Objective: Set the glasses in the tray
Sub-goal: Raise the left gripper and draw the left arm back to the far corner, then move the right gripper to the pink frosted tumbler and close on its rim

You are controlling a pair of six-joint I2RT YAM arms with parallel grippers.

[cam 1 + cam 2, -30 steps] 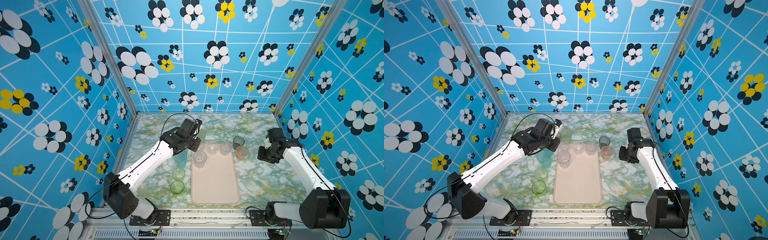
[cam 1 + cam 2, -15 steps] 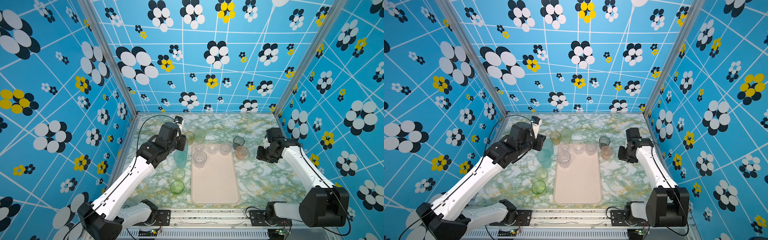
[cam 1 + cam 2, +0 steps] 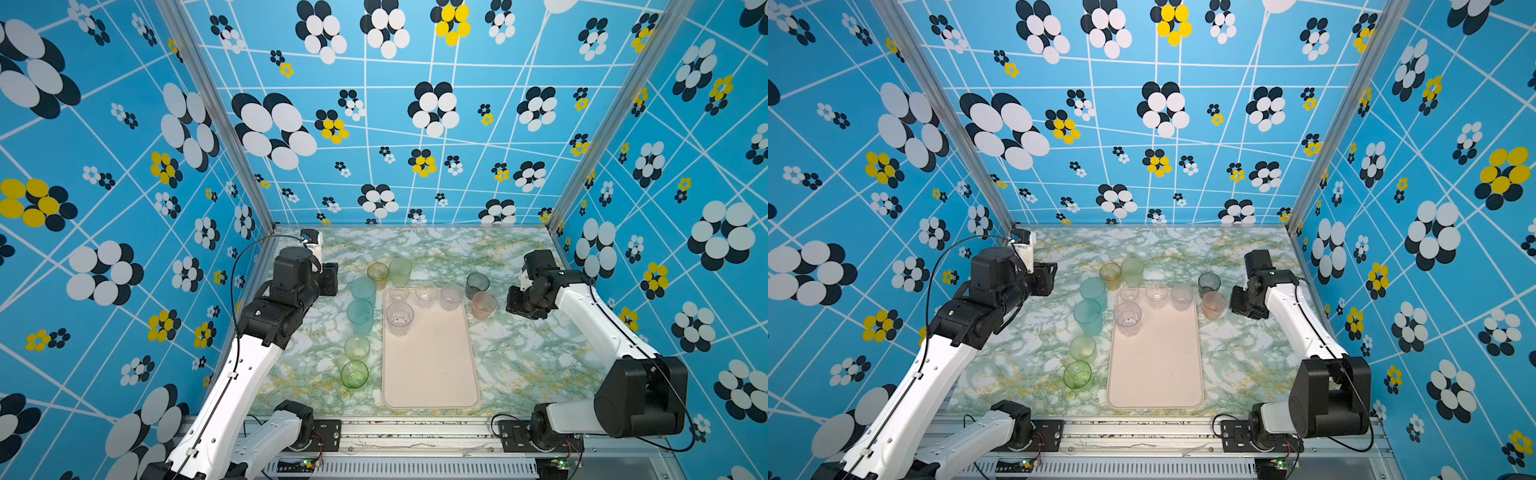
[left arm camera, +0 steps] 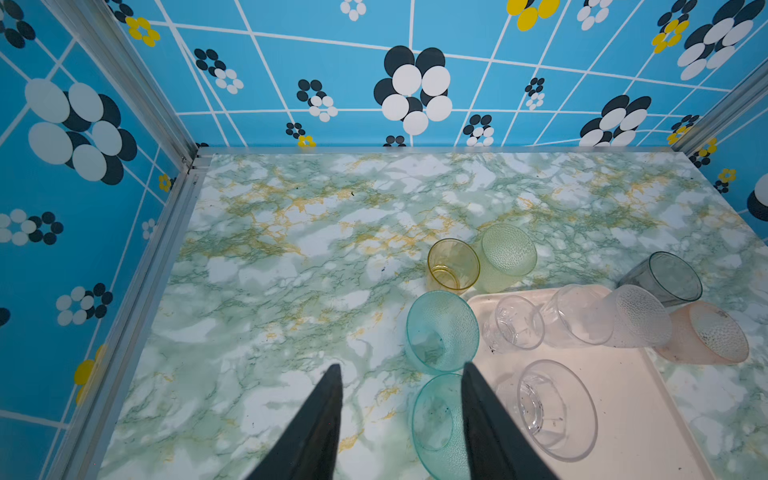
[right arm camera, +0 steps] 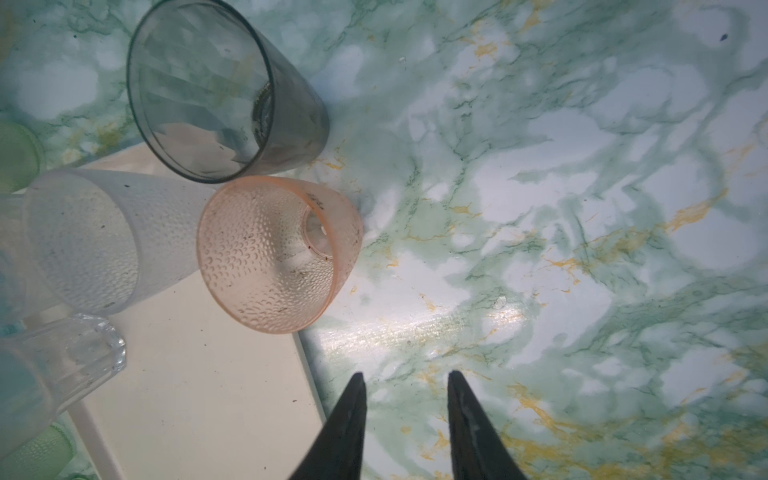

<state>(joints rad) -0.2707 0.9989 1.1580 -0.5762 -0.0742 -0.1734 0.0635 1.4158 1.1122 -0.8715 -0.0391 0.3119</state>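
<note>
Left wrist view: left claw (image 4: pixel 401 365) gapes empty near a teal glass (image 4: pixel 434 419). Right claw (image 5: pixel 406 373), slightly parted, grips nothing

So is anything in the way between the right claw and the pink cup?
No, nothing visible. Only marble tabletop lies between the right gripper and the pink tumbler. The grey tumbler stands next to the pink one, toward the back wall, off that path, and the tray is beside it.

Four glasses (image 3: pixel 399 319) on tray (image 3: pixel 432 374), far end; others left, right, behind it.
</note>
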